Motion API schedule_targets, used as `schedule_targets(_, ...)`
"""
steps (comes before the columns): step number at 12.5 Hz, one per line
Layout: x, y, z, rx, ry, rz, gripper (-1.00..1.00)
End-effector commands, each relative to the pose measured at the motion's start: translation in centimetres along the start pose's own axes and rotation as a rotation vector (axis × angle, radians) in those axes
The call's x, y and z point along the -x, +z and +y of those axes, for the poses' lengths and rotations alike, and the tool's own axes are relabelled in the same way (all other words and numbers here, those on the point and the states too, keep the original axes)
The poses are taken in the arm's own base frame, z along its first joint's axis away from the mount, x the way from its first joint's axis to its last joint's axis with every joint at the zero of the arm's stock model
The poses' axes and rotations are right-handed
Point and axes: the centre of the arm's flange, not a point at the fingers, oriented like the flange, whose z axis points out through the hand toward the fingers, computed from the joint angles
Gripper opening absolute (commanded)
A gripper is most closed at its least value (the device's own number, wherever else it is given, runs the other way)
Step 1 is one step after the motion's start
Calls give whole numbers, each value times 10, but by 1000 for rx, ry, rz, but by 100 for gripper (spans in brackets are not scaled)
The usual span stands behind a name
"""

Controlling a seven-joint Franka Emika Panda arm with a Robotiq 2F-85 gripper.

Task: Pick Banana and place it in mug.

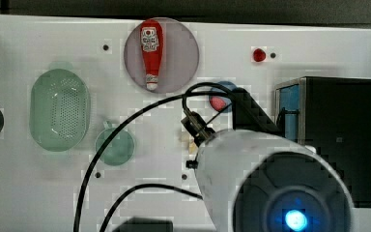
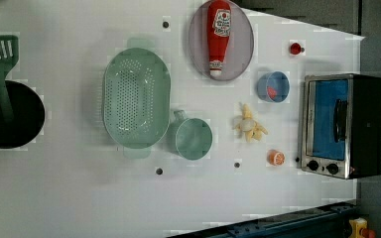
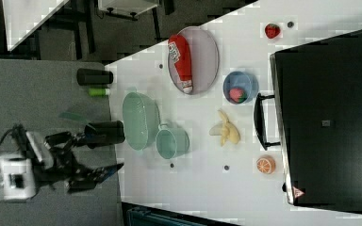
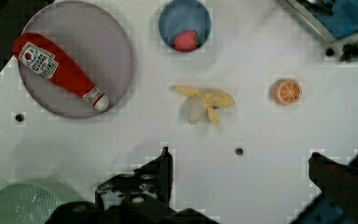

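Observation:
The banana (image 4: 205,100) is pale yellow with its peel splayed and lies on the white table (image 4: 121,135), apart from everything else. It is also seen in the left view (image 2: 248,125) and the right view (image 3: 226,131). The teal-green mug (image 2: 193,139) stands upright and empty beside the colander, to the left of the banana in the left view, and appears as well in the top view (image 1: 115,146) and the right view (image 3: 172,142). My gripper (image 4: 240,156) is open and holds nothing, well above the table and short of the banana. In the top view my arm (image 1: 270,183) covers the banana's spot.
A pale-green colander (image 2: 136,96) sits next to the mug. A ketchup bottle (image 2: 219,37) lies on a grey plate (image 2: 243,54). A blue bowl (image 2: 273,87) with a red fruit, an orange slice (image 2: 276,157) and a toaster oven (image 2: 340,124) flank the banana. A black pan (image 2: 10,116) holds a green spatula.

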Motion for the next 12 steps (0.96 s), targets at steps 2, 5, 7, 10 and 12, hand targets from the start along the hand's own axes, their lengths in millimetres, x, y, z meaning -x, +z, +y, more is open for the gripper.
schedule_targets(2,-13,193,-19,145,-122,-144,100)
schedule_targets(5,-10,275,-18,118,-304,-130,100)
schedule_targets(7,-8,323,-14,114,-471,-131,100)
schedule_targets(10,-9,379,-14,98,-719,-137,100)
schedule_targets(12,-10,409,-15,86,-769,-115,100)
